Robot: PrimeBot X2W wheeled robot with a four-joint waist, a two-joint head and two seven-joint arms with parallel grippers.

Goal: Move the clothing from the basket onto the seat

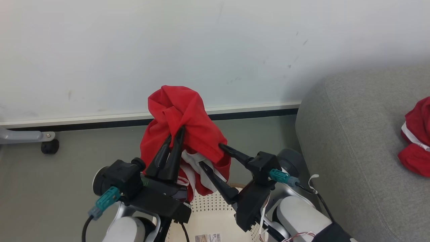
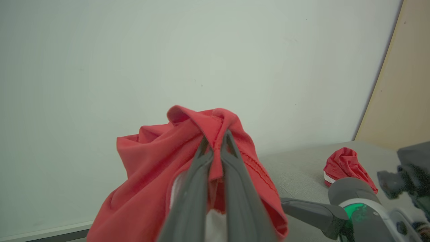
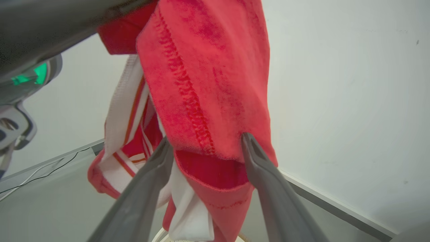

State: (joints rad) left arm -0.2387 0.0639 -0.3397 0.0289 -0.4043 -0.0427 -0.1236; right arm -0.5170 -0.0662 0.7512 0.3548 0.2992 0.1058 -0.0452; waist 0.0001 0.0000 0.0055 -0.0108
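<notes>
Head view. The left gripper (image 1: pixel 176 132) has its jaws closed on a fold of the red garment (image 1: pixel 181 107), which is held up clear of the basket (image 1: pixel 215 205) and hangs above its far rim. The cloth bunches over the jaw tips and drapes down both sides; white striped trim shows at its lower edge. The right gripper (image 1: pixel 211 155) has its jaws spread, one tip against the red hem, the other lower by the white trim. To the right we see the grey sofa (image 1: pixel 352 134), with a second red garment (image 1: pixel 416 141) lying crumpled on it, white band visible.

Left wrist view. The jaws are pressed together with a stitched red fold pinched between the tips. Fabric falls away left and right of them; a white patch shows low between the fingers. We also see the second garment sitting on the sofa well apart.

Right wrist view. The jaws are open and astride the hanging hem. The right-hand tip touches the red cloth; the left-hand tip is beside the white and red striped band. The weave looks soft, with a visible seam line.
</notes>
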